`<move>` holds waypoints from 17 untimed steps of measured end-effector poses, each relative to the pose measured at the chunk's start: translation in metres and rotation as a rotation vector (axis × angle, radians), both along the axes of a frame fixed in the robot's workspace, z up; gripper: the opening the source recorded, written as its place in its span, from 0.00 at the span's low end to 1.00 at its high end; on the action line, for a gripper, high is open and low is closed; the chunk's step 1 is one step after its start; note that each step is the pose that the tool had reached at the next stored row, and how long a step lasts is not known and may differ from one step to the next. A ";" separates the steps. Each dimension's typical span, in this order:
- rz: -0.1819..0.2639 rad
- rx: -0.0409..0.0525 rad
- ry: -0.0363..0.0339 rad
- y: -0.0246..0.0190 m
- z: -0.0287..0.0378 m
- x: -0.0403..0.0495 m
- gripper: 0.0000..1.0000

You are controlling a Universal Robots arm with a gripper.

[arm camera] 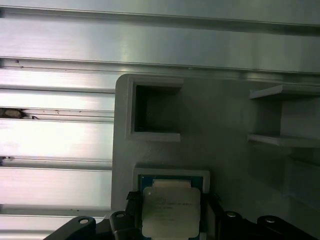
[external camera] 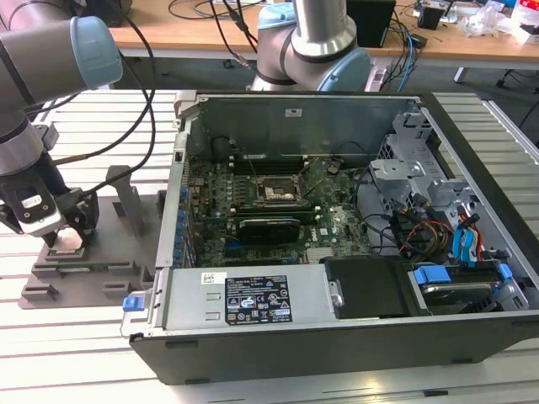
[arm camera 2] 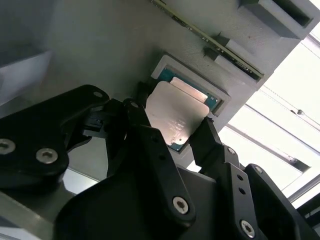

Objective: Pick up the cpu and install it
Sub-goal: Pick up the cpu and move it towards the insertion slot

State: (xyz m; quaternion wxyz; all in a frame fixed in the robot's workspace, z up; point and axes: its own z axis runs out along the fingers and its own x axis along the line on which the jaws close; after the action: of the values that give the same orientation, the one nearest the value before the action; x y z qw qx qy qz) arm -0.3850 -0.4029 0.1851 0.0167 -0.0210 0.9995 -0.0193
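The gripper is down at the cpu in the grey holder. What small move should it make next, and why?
Probably a short, straight lift, once the grip is sure. The gripper straddles the cpu, which lies in its pocket in the grey holder; the pocket's walls surround it, so sideways motion could catch it.

Slatted aluminium table (external camera: 67, 353) carries 2 things: grey fixture plate (external camera: 118, 252) w/ upright holders at the exterior view's left, and big open PC case (external camera: 337, 337) just beside it, centre to right, side panel off, internals exposed
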 end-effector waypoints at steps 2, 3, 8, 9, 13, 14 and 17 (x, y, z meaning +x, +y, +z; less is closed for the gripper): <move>0.000 0.0000 0.0000 0.0000 0.0000 0.0000 0.60; 0.000 0.0000 -0.0001 0.0000 -0.0001 0.0000 0.60; 0.000 0.0000 0.0000 0.0000 -0.0002 0.0000 0.55; 0.000 0.0000 0.0000 0.0000 -0.0002 0.0000 0.55; 0.000 0.0000 0.0000 0.0000 -0.0003 0.0000 0.55; 0.000 0.0000 0.0000 0.0000 -0.0003 0.0000 0.55; 0.000 -0.0004 -0.0001 0.0000 -0.0003 0.0000 0.55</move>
State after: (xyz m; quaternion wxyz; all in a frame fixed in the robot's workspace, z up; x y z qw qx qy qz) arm -0.3850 -0.4029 0.1848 0.0167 -0.0210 0.9994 -0.0195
